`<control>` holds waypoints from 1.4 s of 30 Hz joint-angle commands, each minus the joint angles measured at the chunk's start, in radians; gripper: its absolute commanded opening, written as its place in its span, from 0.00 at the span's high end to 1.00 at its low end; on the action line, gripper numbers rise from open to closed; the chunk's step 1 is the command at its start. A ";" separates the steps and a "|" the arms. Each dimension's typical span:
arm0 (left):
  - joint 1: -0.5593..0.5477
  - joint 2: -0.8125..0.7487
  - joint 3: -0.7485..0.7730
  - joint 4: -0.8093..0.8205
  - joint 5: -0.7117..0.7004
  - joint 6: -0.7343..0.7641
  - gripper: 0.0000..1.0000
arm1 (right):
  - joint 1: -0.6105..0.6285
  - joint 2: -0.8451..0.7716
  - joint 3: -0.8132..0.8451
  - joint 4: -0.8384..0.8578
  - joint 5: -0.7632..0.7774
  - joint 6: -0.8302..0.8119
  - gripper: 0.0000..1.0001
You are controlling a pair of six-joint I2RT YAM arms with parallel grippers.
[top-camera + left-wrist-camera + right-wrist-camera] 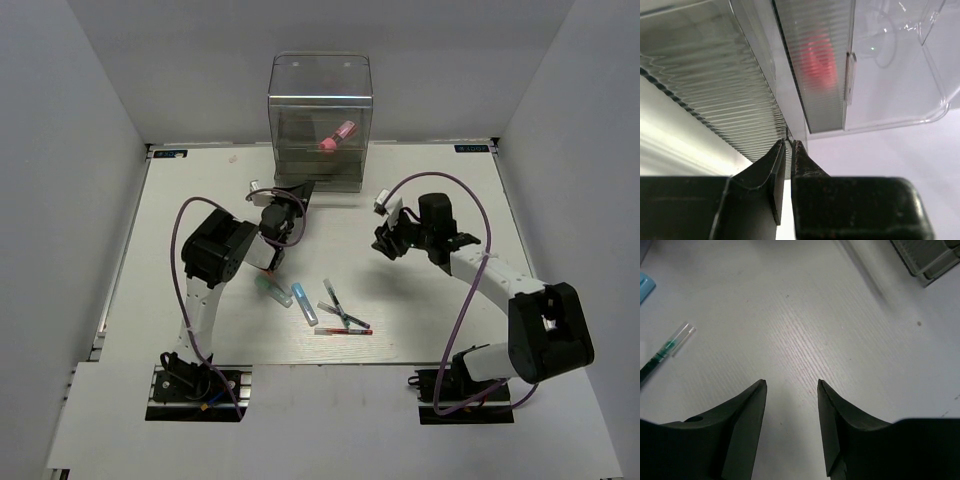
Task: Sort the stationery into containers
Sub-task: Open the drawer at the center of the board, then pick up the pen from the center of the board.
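The pale wood-grain table (200, 200) carries everything. At its far edge stands the tall transparent plastic box (320, 90) of stacked shallow drawers with grey-tinted walls. The chunky pink-and-red piece (338, 137) already lies inside an upper drawer, and the left wrist view shows it as a red blur behind ribbed plastic.

The left arm (215, 250) reaches to near the middle of the box's lower front. The left jaws are nearly together and appear to pinch a thin clear edge of the ribbed drawer front (730, 100); how firm the hold is I cannot tell. The right arm (500, 280) hangs over bare table right of centre, the right jaws wide apart and holding nothing.

Nearer the arms, well apart from the box, lie the teal-capped marker (270, 290), the blue-capped marker (303, 302), two crossed thin dark pens (340, 308) and, just below them, the thin red pen (343, 331).

The step in hand looks like opening a lower drawer. The next move calls for a straight pull toward the arm bases, since so thin an edge could slip out. The right jaws could then descend across a marker's barrel.
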 commanded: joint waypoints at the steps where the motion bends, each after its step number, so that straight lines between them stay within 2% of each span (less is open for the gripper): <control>1: -0.013 -0.086 -0.039 -0.021 0.026 0.023 1.00 | 0.016 0.028 0.060 -0.083 -0.055 0.025 0.49; 7: -0.013 -0.115 -0.077 -0.075 0.035 0.032 0.98 | 0.068 0.108 0.158 -0.233 -0.038 0.047 0.46; 9: -0.013 -0.125 -0.077 -0.113 0.044 0.032 0.88 | 0.095 0.135 0.199 -0.282 -0.040 0.054 0.44; 10: -0.013 -0.138 -0.077 -0.126 0.044 0.032 0.77 | 0.109 0.139 0.201 -0.280 -0.039 0.063 0.43; 12: -0.004 -0.149 -0.066 -0.138 0.053 0.041 0.68 | 0.126 0.131 0.193 -0.261 -0.036 0.072 0.42; 13: -0.004 -0.160 -0.066 -0.138 0.053 0.041 0.59 | 0.138 0.129 0.192 -0.257 -0.035 0.075 0.40; 21: -0.004 -0.235 -0.104 -0.181 0.092 0.071 0.38 | 0.194 0.122 0.183 -0.263 -0.027 0.074 0.35; 22: -0.004 -0.252 -0.114 -0.199 0.101 0.105 0.38 | 0.197 0.119 0.178 -0.267 -0.027 0.071 0.35; 23: -0.004 -0.270 -0.130 -0.227 0.101 0.126 0.33 | 0.212 0.116 0.172 -0.267 -0.027 0.067 0.33; 26: -0.004 -0.367 -0.187 -0.302 0.110 0.201 0.32 | 0.238 0.116 0.167 -0.278 -0.021 0.073 0.33; 28: -0.004 -0.449 -0.245 -0.334 0.110 0.230 0.28 | 0.255 0.131 0.167 -0.279 -0.012 0.095 0.33; 31: 0.005 -0.539 -0.269 -0.531 0.130 0.294 0.21 | 0.292 0.169 0.189 -0.284 0.025 0.143 0.38; 32: 0.005 -0.595 -0.253 -0.681 0.141 0.369 0.19 | 0.303 0.177 0.202 -0.293 0.033 0.155 0.40; 33: -0.008 -0.620 -0.238 -0.752 0.141 0.402 0.17 | 0.306 0.185 0.216 -0.298 0.037 0.187 0.40; 36: -0.009 -0.703 -0.229 -0.967 0.127 0.451 0.16 | 0.336 0.227 0.235 -0.307 0.057 0.230 0.41; 39: -0.009 -0.772 -0.259 -1.101 0.116 0.451 0.15 | 0.359 0.241 0.236 -0.301 0.077 0.250 0.41; 42: 0.004 -0.881 -0.282 -1.226 0.066 0.451 0.08 | 0.375 0.240 0.232 -0.292 0.095 0.252 0.41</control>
